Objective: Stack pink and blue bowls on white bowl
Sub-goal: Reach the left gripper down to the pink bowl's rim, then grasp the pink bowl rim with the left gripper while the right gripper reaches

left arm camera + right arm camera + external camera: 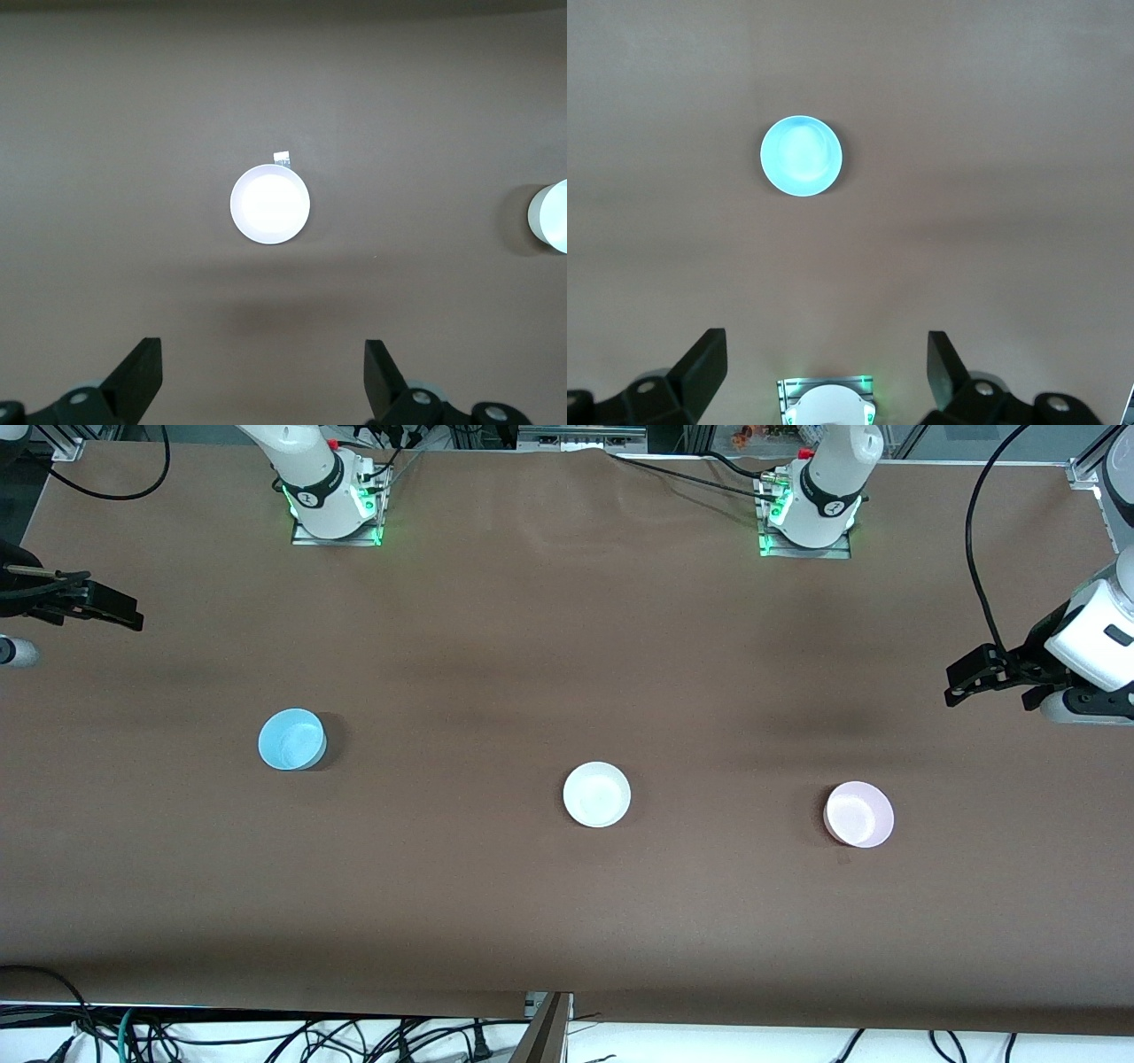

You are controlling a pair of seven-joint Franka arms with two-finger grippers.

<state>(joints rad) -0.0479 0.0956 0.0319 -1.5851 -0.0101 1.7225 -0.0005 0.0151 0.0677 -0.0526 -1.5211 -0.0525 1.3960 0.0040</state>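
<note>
White bowl (596,794) sits mid-frame on the desk (567,646), blue bowl (291,739) at centre-left, pink bowl (858,814) at centre-right. Left hand (961,682) and right hand (124,611) wait at the frame edges, fingers wide, empty.

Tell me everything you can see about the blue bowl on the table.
The blue bowl is small, round and light blue, with plain smooth sides that look like plastic. It stands upright with its mouth up and nothing inside it. It rests on the brown table toward the right arm's end, apart from the white bowl and a little farther from the front camera than it. Nothing touches it but the table. The right wrist view looks straight down into it.
</note>
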